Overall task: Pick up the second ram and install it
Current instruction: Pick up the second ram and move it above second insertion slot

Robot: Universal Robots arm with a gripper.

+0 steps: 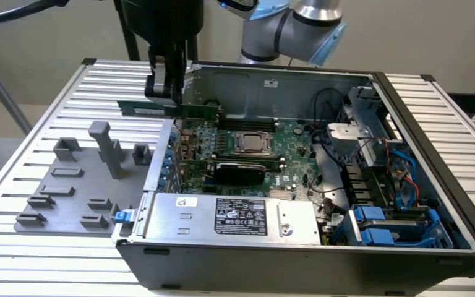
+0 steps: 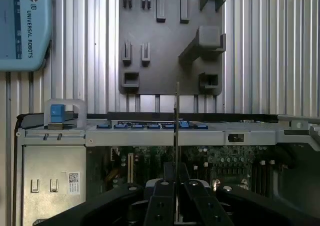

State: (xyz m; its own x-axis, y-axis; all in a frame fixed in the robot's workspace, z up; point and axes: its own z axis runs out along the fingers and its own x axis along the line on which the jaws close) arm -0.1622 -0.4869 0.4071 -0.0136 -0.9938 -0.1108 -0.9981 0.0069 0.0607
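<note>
The gripper has its fingers pinched on the second ram, held in the air above the far left wall of the open computer case. The stick is level and on edge. Its long axis runs left to right, one end over the motherboard and the other towards the grey holder tray.

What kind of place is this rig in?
Looks like a robotics lab bench for PC assembly: an open PC case on a slatted metal table, a grey fixture plate beside it, and the gripper holding a RAM stick by the case.
</note>
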